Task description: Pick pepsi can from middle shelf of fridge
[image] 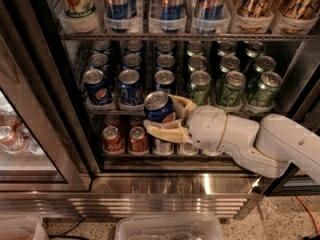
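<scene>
The fridge stands open in front of me, with a steel base. Its middle shelf holds lanes of dark-blue pepsi cans on the left and green cans on the right. My gripper reaches in from the right on a white arm. It is shut on a pepsi can and holds it at the front edge of the middle shelf, in the third lane. One tan finger lies across the front of the can, the other curves behind it.
Tall slim cans stand on the rack above. Small red cans stand on the rack below. The glass door at the left is shut. A clear plastic bin sits on the floor below.
</scene>
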You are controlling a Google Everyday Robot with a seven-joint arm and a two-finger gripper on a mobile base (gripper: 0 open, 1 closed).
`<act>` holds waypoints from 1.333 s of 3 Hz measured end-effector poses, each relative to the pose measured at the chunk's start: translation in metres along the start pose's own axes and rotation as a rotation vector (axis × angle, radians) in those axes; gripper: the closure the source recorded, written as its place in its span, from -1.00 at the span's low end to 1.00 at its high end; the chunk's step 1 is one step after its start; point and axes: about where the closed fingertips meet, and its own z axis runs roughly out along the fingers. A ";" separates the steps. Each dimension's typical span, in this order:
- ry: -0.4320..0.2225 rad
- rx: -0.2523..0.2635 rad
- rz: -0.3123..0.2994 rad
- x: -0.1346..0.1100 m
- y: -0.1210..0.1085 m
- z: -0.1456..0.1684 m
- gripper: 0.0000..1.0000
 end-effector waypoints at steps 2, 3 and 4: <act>-0.045 -0.162 -0.005 -0.008 0.062 -0.005 1.00; -0.035 -0.204 0.005 -0.007 0.088 -0.008 1.00; 0.002 -0.222 0.019 -0.012 0.129 -0.022 1.00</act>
